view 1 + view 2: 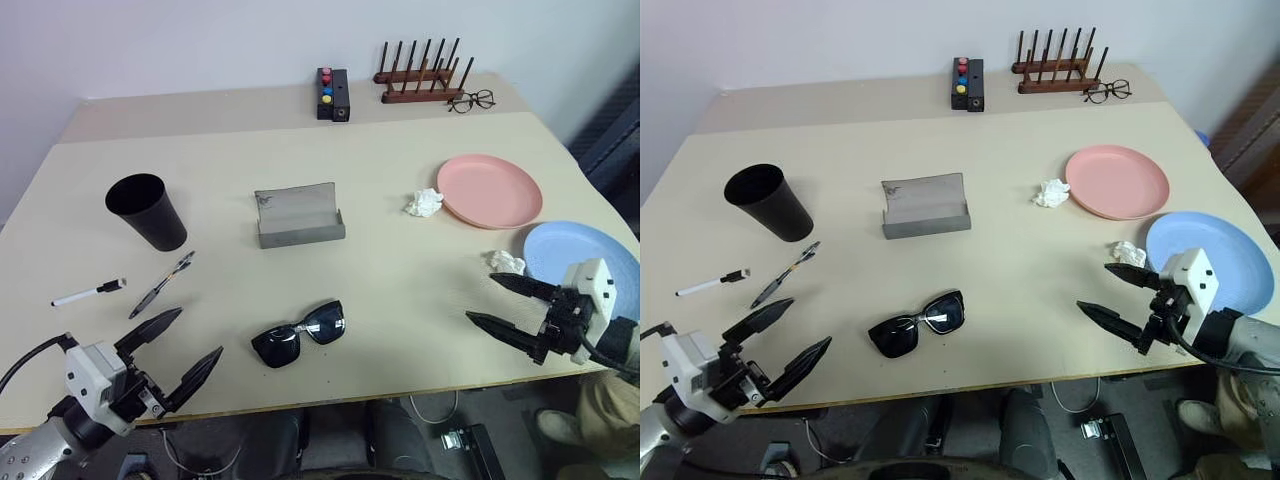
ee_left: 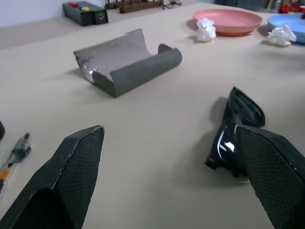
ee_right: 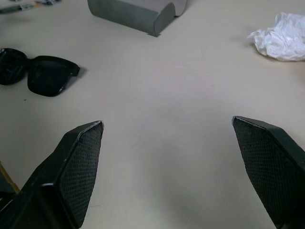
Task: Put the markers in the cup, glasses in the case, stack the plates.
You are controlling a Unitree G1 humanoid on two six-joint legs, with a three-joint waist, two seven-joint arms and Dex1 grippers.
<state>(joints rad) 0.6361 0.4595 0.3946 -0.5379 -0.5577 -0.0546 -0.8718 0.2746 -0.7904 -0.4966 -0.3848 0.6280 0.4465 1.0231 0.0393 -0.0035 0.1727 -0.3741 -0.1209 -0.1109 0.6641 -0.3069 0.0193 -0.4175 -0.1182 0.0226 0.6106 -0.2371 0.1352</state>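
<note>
Worktop count, both grippers' jaws spread and empty.
Two markers, two plates, one black cup, one sunglasses, one open grey case, seemingly two crumpled tissues.

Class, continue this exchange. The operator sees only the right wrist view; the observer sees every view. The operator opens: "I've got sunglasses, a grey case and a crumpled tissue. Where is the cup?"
Observer: The black cup stands upright on the left part of the table, left of the open case.
Operator: And the plates?
Observer: They are unstacked. The pink plate lies beyond the blue plate, both on the right.
Operator: What is the other arm doing?
Observer: The left gripper is open and empty near the front edge, left of the sunglasses.
</note>
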